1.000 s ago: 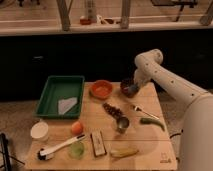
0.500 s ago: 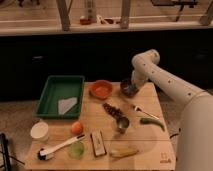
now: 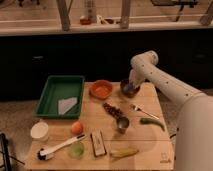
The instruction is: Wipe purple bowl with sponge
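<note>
Wiping step, item list: green tray point(image 3: 50, 97) far left, orange bowl point(image 3: 101, 89) mid-board, purple bowl point(image 3: 129, 88) at the board's back right edge; gripper point(image 3: 131, 86) down inside it, grasp cannot be told, sponge unseen. Advice: light circular pressure, bowl kept from sliding. Change: arm has leaned slightly further over the bowl

The gripper point(image 3: 131, 86) reaches down into the purple bowl point(image 3: 129, 89) near the worktop's point(image 3: 150, 150) far edge, right of the orange bowl point(image 3: 101, 89). A green tray point(image 3: 50, 95) holding a white cloth point(image 3: 67, 105) overhangs the far-left corner. The sponge is hidden.
</note>
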Tool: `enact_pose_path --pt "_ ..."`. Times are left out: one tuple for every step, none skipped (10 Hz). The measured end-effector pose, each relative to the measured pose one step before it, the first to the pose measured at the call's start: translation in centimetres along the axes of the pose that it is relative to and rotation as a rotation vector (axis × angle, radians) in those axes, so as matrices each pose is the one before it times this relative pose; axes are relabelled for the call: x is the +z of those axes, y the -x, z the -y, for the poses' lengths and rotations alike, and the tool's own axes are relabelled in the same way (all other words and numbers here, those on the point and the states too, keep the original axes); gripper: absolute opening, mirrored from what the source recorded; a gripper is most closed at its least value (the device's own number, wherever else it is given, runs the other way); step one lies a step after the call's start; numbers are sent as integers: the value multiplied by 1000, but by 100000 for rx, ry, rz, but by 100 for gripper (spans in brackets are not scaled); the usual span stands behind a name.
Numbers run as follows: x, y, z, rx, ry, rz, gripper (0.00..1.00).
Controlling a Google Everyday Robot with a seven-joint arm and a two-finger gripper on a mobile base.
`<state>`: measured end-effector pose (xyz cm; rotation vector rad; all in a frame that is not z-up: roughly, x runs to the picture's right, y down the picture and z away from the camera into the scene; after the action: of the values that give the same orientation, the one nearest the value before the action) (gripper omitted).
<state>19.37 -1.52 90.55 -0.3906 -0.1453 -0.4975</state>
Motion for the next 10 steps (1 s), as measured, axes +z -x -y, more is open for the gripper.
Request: enact_pose_path --pt "566 92 338 262 -1744 168 0" --pt "445 -28 12 441 -383 85 0" --pt "629 12 -10 840 -274 35 0" --pt "377 -69 173 1744 -1142 -266 0" --pt "371 -279 -131 1827 -1136 -378 0" --pt "177 -291 -35 1584 -1484 -251 0" --pt "254 -156 -39 1237 -1085 -35 0" --pt "202 -138 43 951 -723 -79 0" --pt "248 -125 180 996 -615 -37 0" --pt "163 -164 260 808 -471 -99 0"
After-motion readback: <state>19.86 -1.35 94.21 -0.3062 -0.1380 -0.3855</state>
